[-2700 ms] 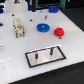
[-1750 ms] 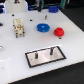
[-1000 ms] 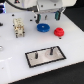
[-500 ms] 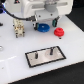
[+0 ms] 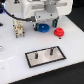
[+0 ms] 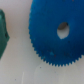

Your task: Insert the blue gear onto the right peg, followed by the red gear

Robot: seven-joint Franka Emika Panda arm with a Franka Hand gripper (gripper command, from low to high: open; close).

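Observation:
The blue gear [image 5: 44, 27] lies flat on the white table, toothed rim and centre hole showing large in the wrist view [image 6: 54, 31]. My gripper [image 5: 44, 24] hangs low right over it, its dark fingers spread to either side, open and holding nothing. One finger shows in the wrist view. The red gear [image 5: 59, 32] sits on the table just to the exterior view's right of the blue one. The grey black-bordered plate [image 5: 56, 52] lies nearer the front with two dark pins. The right peg [image 5: 50, 49] stands bare.
A beige block-like object [image 5: 19, 29] stands to the exterior view's left of the gripper. A green gripper finger hangs beside the blue gear and shows at the wrist view's edge [image 6: 2, 35]. The other pin [image 5: 37, 55] is bare.
The arm has come in from the back and lowered over the blue gear. The gears and the plate have not moved.

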